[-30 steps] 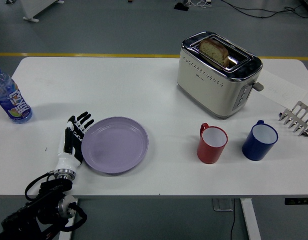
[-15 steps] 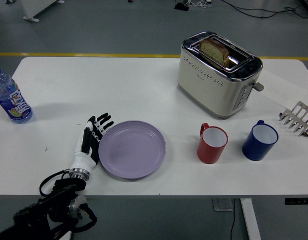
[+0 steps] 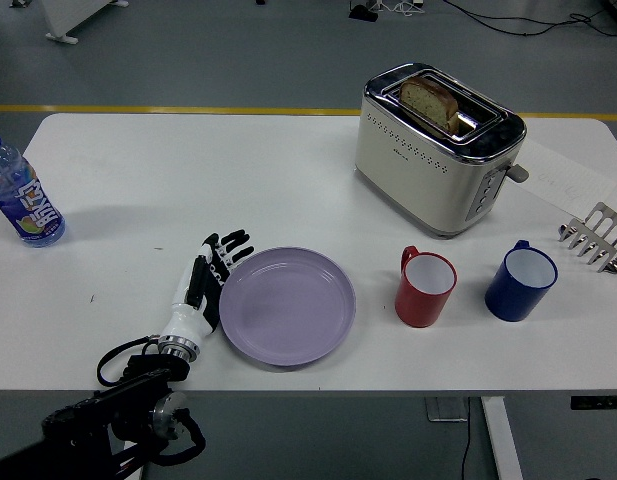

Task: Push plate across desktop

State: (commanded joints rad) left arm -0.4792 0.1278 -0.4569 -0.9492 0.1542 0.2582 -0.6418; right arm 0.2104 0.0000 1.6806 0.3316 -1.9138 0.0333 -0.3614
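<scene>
A lilac plate [image 3: 287,305] lies flat on the white table [image 3: 238,180], near the front edge and just left of a red mug [image 3: 425,288]. My left hand [image 3: 210,275] rests upright on the table with its fingers straight and spread, its side pressed against the plate's left rim. It holds nothing. The left arm comes in from the lower left corner. The right arm is out of view.
A blue mug [image 3: 520,281] stands right of the red mug. A steel toaster [image 3: 436,147] with bread in it stands behind them. A metal rack [image 3: 596,236] and a paper lie at the right edge. A water bottle [image 3: 18,195] stands at far left.
My left hand has slid to the right along the table, pushing the plate with it. The plate now lies closer to the red mug.
</scene>
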